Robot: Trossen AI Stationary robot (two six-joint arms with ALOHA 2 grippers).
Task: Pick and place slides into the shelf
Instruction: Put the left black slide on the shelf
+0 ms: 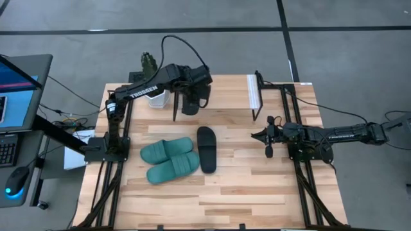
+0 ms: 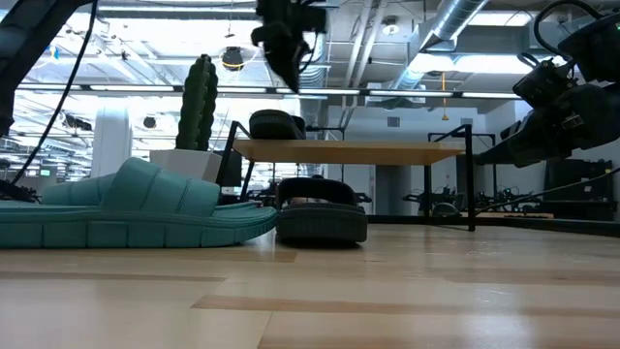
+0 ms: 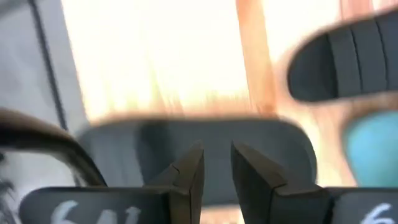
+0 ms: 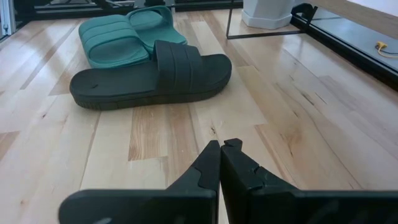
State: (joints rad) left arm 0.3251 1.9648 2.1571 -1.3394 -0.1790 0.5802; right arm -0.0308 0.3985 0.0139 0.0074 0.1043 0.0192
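One black slide [image 2: 276,124] lies on the shelf's wood panel [image 2: 387,152] at its left end; it also shows in the left wrist view [image 3: 118,146]. My left gripper [image 2: 289,78] hangs just above it, fingers a little apart [image 3: 217,158], touching nothing. The second black slide [image 1: 206,149] and the teal pair [image 1: 170,160] lie sole down on the table in front of the shelf. My right gripper [image 1: 260,135] is shut and empty [image 4: 221,149], low over the table right of the slides.
A white pot [image 1: 157,98] with a cactus [image 2: 199,102] stands at the shelf's left end. The shelf's white edge strip [image 1: 252,93] and thin black legs [image 1: 259,109] stand at the far middle. A laptop [image 1: 19,90] sits off the table's left.
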